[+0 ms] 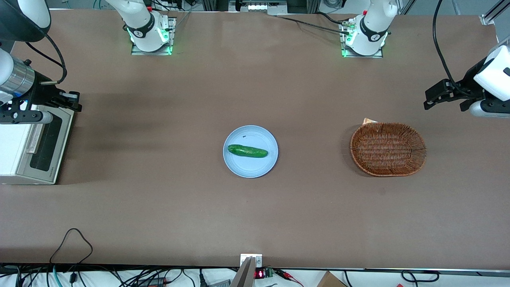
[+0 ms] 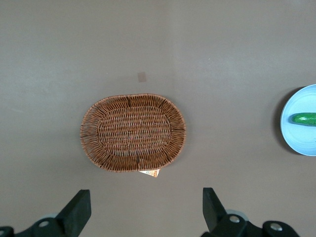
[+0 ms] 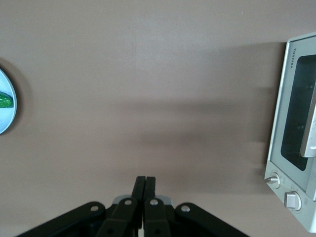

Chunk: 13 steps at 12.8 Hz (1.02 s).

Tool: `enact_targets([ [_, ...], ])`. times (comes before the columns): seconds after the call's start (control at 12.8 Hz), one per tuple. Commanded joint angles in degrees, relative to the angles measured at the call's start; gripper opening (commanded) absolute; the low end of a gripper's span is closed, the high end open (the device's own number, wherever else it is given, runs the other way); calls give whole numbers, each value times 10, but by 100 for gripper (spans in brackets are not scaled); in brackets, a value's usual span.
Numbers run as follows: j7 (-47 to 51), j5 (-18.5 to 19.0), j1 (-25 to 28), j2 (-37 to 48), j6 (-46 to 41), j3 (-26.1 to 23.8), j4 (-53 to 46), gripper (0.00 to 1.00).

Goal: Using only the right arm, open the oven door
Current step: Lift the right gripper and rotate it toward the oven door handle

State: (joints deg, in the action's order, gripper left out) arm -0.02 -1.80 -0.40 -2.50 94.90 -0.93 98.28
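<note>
A: Count, nearest the front camera first?

B: One oven [image 1: 28, 149] at the working arm's end of the table, about 9 o'clock from the plate. One oven door [image 1: 46, 145], closed flat against the front, one bar handle [image 1: 35, 139] on it. Wrist view shows two knobs [image 3: 292, 199] beside the door [image 3: 296, 118].

A: Middle of the table?

B: One pale blue plate [image 1: 250, 167], one cucumber [image 1: 247, 151] lying on it, long axis running 9 to 3. One oval wicker basket [image 1: 388, 149] at roughly 3 o'clock from the plate, toward the parked arm's end. One small tan card [image 1: 369, 120] pokes out from under the basket rim, on the side farther from the front camera.

A: Arm pose?

B: The right arm [image 1: 16, 77] reaches in over the oven's farther end, silver collar showing, black cable looping above it. Its gripper [image 1: 71, 100] points almost straight down, hovering just past the door's farther edge, above the table. Not touching door or handle.

A: Fingers?

B: Pressed together, nothing between them. Wrist view shows the two fingertips [image 3: 139, 190] side by side in contact, over bare table, with the oven well apart from them.
</note>
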Motion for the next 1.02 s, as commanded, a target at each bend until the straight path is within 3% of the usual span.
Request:
enact_targets([
  [0.0, -2, -3, -7, -6, -14, -6, -15, 5],
  [0.16, -1, 7, -7, -6, -29, -6, -15, 5],
  [0.47, 1, 102, 0, -7, -80, -8, -16, 5],
  [0.78, 31, 222, 21, -27, -127, -11, -11, 5],
  [0.94, 90, 320, 47, -60, -131, -11, 3, 4],
])
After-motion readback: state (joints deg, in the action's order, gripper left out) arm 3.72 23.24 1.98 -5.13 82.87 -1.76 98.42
